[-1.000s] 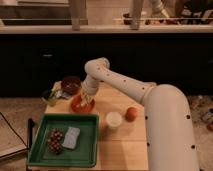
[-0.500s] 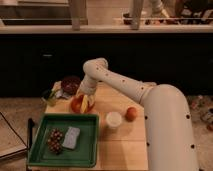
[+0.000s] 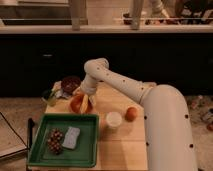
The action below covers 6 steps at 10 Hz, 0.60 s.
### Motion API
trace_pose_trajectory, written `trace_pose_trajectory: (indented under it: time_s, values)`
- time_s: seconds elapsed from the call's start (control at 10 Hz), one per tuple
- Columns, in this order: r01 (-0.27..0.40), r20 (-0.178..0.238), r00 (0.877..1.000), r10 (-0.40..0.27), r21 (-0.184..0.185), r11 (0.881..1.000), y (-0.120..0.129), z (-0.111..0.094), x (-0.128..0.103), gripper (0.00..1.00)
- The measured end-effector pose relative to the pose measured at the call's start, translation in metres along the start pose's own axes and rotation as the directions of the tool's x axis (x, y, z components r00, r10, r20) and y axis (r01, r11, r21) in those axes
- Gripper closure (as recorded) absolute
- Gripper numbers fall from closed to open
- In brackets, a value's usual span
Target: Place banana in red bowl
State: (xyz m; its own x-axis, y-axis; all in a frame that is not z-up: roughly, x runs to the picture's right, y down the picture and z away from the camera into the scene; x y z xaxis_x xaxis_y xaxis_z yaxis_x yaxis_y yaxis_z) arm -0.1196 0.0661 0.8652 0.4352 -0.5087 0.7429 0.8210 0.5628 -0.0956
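Across the top of the frame: pale counter (image 3: 100, 29) over a dark cabinet front.

From lower right up to centre: white arm (image 3: 150, 100), bent near upper centre, wrist turned down and to the left.

Beneath the arm, lower centre: wooden table (image 3: 120, 147).

On the table's lower left: green tray (image 3: 87, 155), holding a dark knobbly cluster (image 3: 55, 141) at left and a pale grey block (image 3: 71, 137) just beside it at right.

Left of centre, just above the tray's far edge: red bowl (image 3: 75, 105), standing on the table.

Up and left of the red bowl, near it: dark bowl (image 3: 70, 84), with a small green thing (image 3: 49, 96) at its lower left, too dim to name.

Right of the tray, near centre: white cup (image 3: 114, 120), upright; just beside it at right, an orange (image 3: 131, 114).

At the arm's end, down over the red bowl: gripper (image 3: 83, 101), tip among bowl and fruit. It is open and has let go.

At the gripper's tip, within the red bowl's outline: banana (image 3: 85, 105), a pale yellow strip standing roughly upright. It rests in the bowl.
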Motion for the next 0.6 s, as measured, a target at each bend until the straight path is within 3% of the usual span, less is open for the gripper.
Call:
trace_pose_trajectory:
  time_s: [0.6]
  values:
    - [-0.022, -0.028, 0.999, 0.022, 0.004, 1.0, 0.005, -0.0049, 0.0109, 0.2]
